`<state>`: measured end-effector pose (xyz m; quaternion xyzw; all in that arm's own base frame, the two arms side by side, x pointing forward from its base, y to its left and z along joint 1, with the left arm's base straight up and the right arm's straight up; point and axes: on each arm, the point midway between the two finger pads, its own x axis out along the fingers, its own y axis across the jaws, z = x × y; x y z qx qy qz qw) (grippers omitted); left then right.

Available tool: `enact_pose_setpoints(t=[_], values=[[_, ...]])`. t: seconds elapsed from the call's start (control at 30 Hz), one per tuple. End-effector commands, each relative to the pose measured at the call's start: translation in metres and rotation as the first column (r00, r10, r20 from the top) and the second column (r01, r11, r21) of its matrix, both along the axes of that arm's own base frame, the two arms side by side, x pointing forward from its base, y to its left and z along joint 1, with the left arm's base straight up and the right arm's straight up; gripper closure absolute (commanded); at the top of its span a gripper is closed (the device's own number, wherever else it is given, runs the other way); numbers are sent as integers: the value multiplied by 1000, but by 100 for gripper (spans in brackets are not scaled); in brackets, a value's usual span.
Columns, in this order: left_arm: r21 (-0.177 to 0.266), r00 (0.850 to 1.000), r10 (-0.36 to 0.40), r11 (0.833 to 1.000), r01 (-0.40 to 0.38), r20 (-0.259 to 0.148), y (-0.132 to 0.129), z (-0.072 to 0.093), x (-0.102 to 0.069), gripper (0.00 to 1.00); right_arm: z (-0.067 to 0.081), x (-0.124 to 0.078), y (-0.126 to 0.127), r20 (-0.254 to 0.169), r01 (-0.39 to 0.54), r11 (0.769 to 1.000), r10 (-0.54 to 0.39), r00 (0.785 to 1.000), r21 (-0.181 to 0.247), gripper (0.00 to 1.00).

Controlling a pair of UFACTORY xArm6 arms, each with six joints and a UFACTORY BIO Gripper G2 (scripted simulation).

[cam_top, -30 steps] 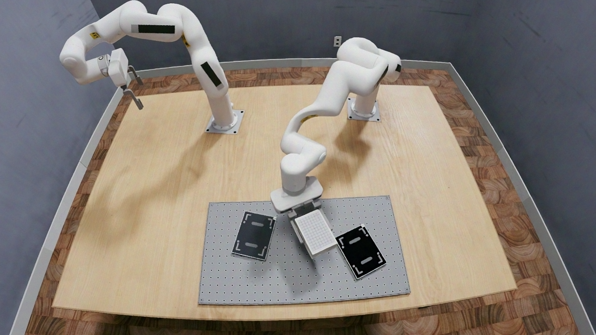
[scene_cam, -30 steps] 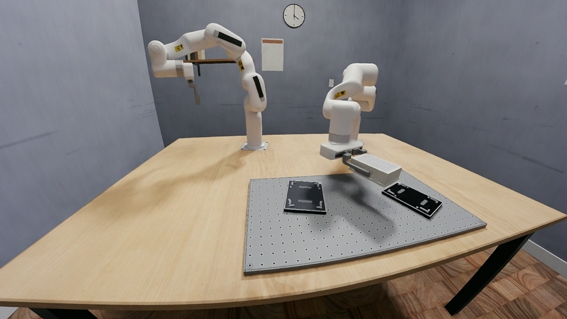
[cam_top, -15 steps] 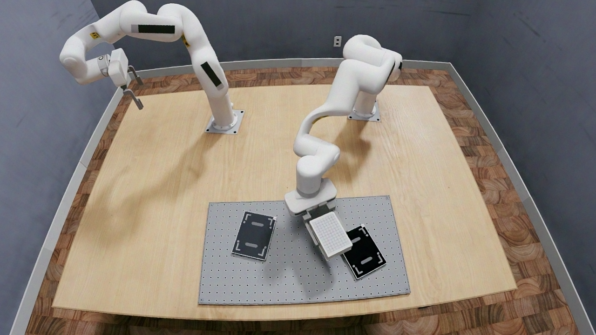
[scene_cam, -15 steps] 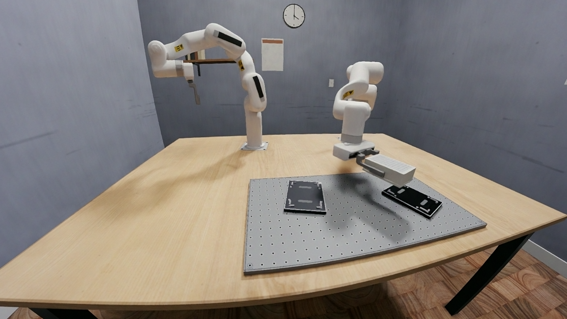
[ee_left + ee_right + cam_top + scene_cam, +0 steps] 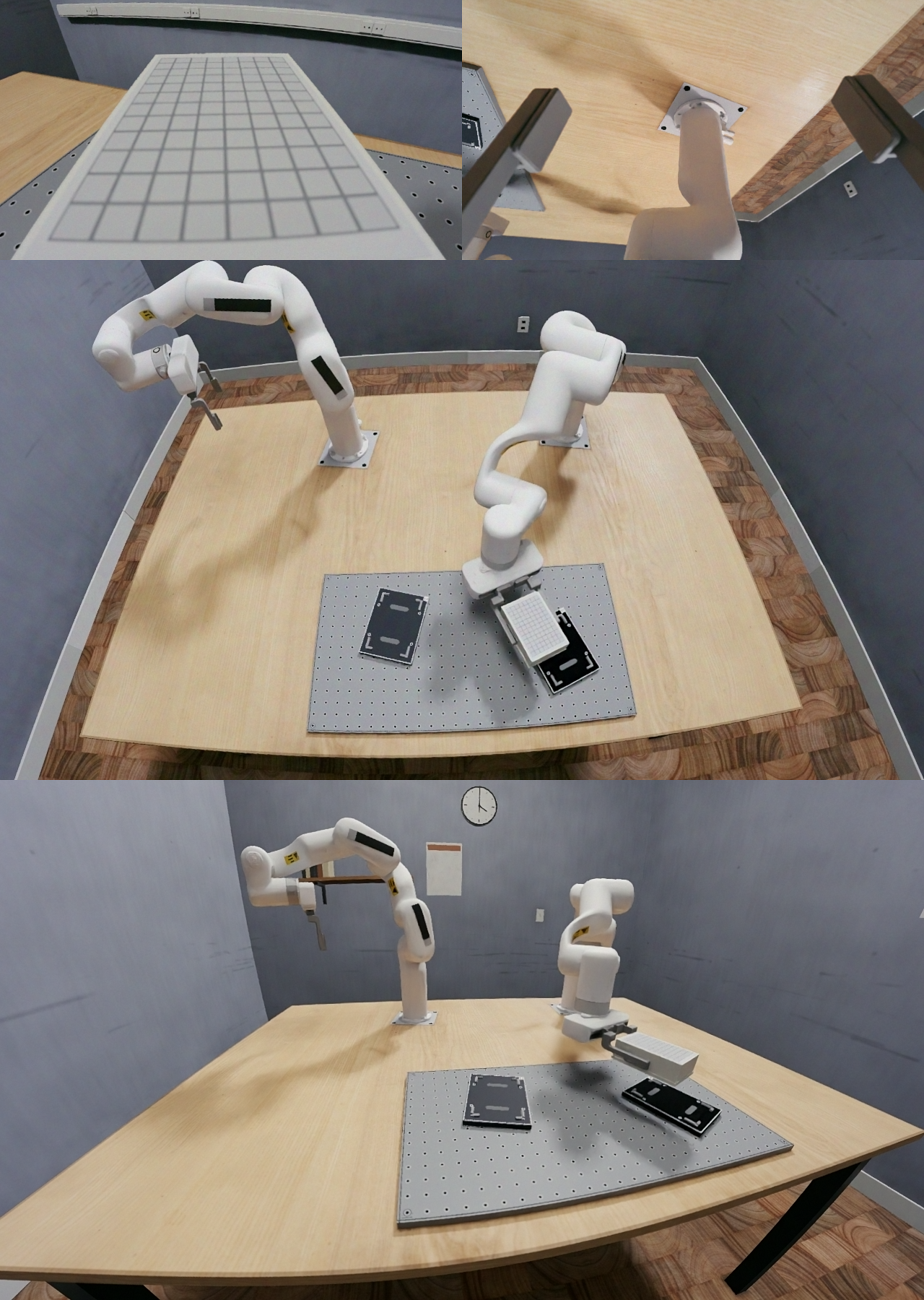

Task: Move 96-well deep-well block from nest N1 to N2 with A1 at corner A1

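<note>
The white deep-well block [image 5: 535,627] [image 5: 657,1056] [image 5: 224,141] is held in the air, roughly level, by my left gripper [image 5: 537,633], which is shut on its long sides. It hangs over the back-left part of nest N2 [image 5: 579,649] [image 5: 671,1103], covering part of it in the top view. N2's white corner mark [image 5: 561,611] is at its back corner. The block's cut-off corner cannot be made out. Nest N1 [image 5: 394,622] [image 5: 497,1096] is empty, at the left in the top and exterior views. My right gripper [image 5: 217,404] [image 5: 704,124] is open and empty, high at the far left.
Both nests lie on the grey perforated board [image 5: 452,705] [image 5: 581,1168], on the wooden table [image 5: 226,674] [image 5: 258,1181]. The right arm [image 5: 326,376] [image 5: 413,928] stands raised behind the board, well away from the block and the left arm.
</note>
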<state>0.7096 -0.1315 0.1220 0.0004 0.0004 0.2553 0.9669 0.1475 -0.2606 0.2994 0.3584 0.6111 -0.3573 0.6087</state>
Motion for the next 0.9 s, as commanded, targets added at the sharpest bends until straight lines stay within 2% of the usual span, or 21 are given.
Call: enact_pose_setpoints(t=[0.0, 0.53, 0.87], values=[[-2, 1000, -1, 1000, 1, 6, 12, 3, 2, 100, 1, 0, 0, 2, 0, 1000, 0, 1000, -3, 0], [-2, 1000, -1, 1000, 1, 6, 62, 3, 7, 100, 1, 0, 0, 2, 0, 1000, 0, 1000, -3, 0], [-2, 1000, -1, 1000, 1, 6, 75, 3, 8, 100, 1, 0, 0, 2, 0, 1000, 0, 1000, -3, 0]])
